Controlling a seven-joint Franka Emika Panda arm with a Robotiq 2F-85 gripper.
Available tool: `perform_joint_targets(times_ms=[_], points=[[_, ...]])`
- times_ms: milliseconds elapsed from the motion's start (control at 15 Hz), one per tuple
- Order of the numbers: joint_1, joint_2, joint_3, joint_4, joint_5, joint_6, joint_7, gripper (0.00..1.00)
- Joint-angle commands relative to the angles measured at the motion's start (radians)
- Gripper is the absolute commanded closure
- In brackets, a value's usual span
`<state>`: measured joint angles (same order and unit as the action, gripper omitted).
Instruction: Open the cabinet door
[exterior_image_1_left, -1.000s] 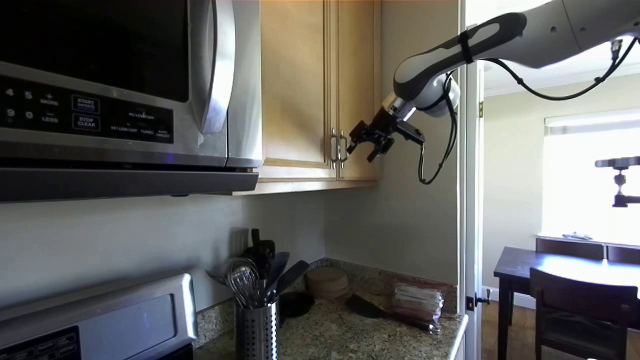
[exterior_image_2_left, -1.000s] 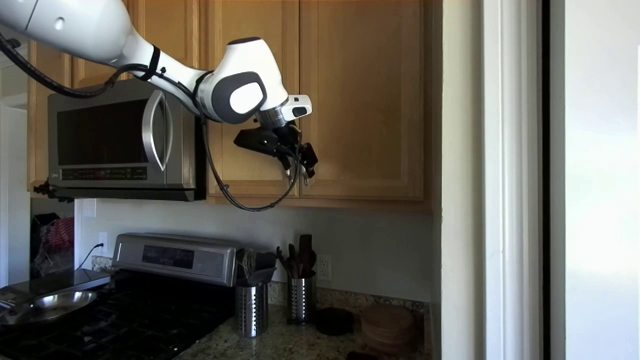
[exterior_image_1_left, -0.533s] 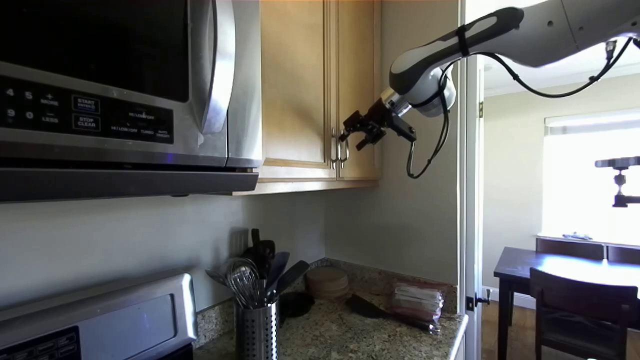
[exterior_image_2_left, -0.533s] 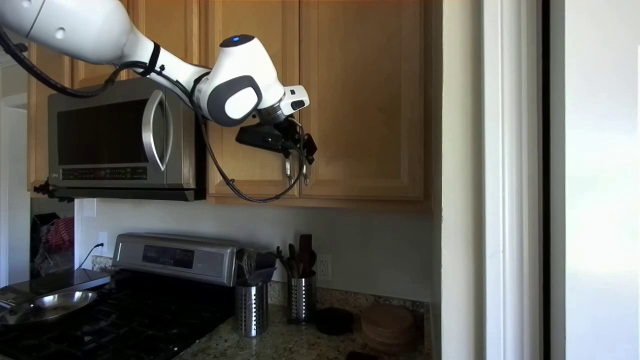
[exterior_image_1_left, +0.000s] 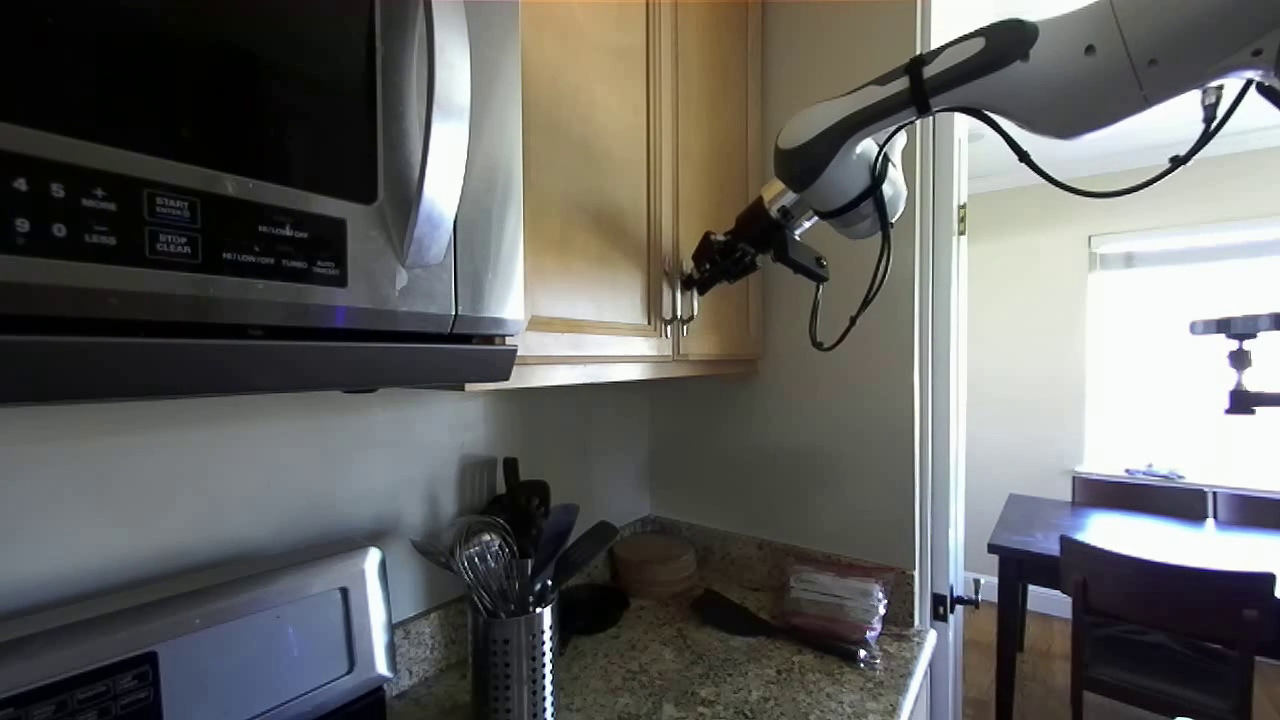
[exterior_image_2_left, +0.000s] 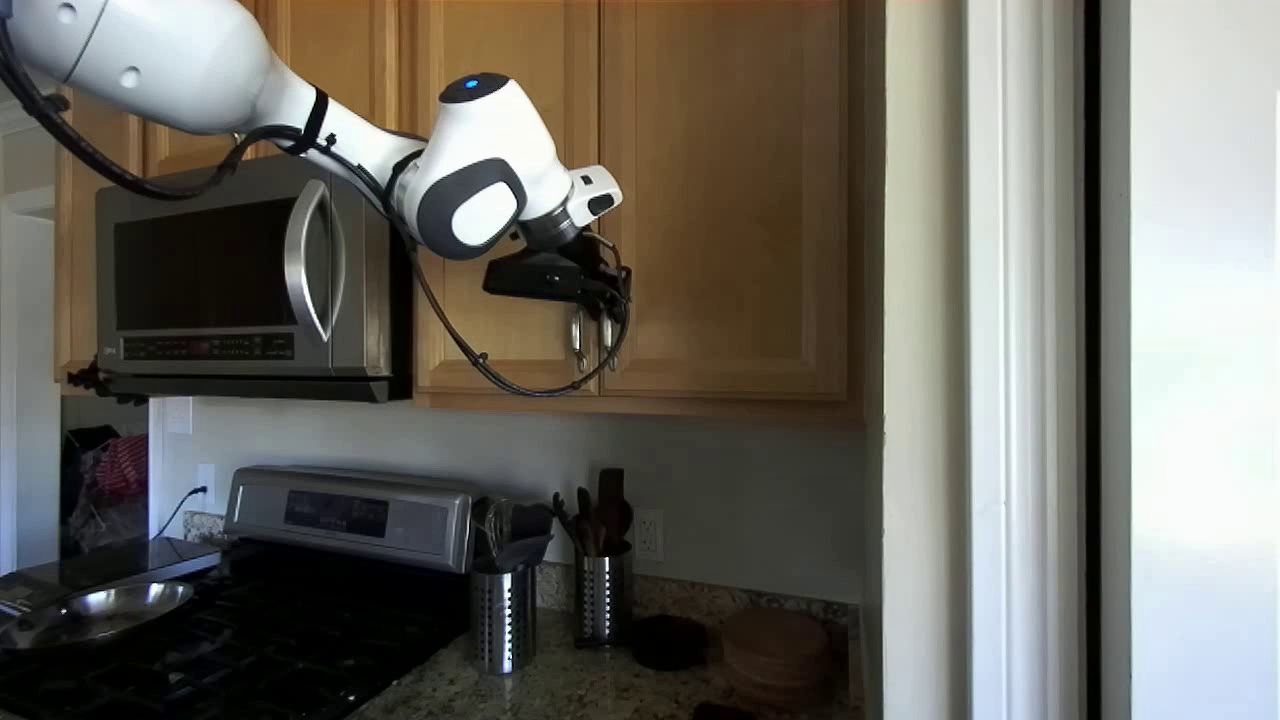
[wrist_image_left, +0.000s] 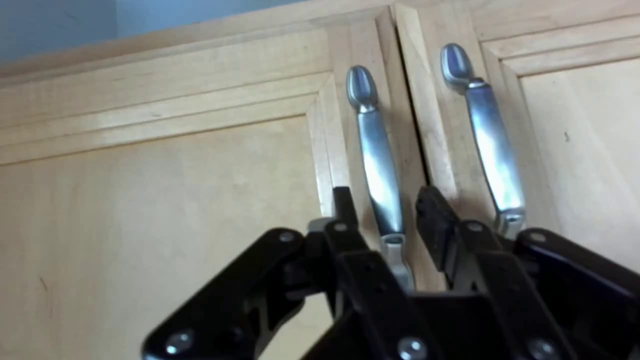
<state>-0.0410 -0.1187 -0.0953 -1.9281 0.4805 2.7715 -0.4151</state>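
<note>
up at the cabinet (exterior_image_2_left: 720, 405): black gripper (wrist_image_left: 387, 200) angled down at the end of the arm (exterior_image_2_left: 500, 140), fingers (wrist_image_left: 345, 205) apart
between fingers: silver handle (wrist_image_left: 381, 170), one finger each side of it in the wrist view
contact: bare wood shows on both sides of that handle, no touch that i can see. can't tell how deep it sits between the fingers
cabinet door (exterior_image_2_left: 730, 200): right of the seam in both exterior views, closed, carries that handle low near its bottom edge
neighbour: second cabinet door (exterior_image_1_left: 590, 150), closed too, with a second handle (wrist_image_left: 492, 150) just beside the first
cable (exterior_image_2_left: 540, 393): black, hangs in a loop below the gripper
microwave (exterior_image_2_left: 210, 260): next to the second cabinet door
counter (exterior_image_1_left: 680, 670): speckled stone, below. two perforated metal holders (exterior_image_2_left: 503, 620) with utensils, round tan stack (exterior_image_1_left: 655, 565) in the corner, plastic pack (exterior_image_1_left: 835, 605) near the end
stove (exterior_image_2_left: 340, 510): under the microwave, shiny pan (exterior_image_2_left: 120, 610) on it
far room: dark table (exterior_image_1_left: 1030, 520), chair (exterior_image_1_left: 1160, 600), bright window (exterior_image_1_left: 1185, 350) behind
</note>
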Motion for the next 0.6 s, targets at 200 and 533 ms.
perform_joint_targets(times_ms=[200, 533], points=[[0.003, 0.036, -0.011, 0.019, 0.029, 0.035, -0.088, 0.92], [-0.017, 0.032, -0.004, 0.001, -0.044, 0.025, -0.056, 0.91]])
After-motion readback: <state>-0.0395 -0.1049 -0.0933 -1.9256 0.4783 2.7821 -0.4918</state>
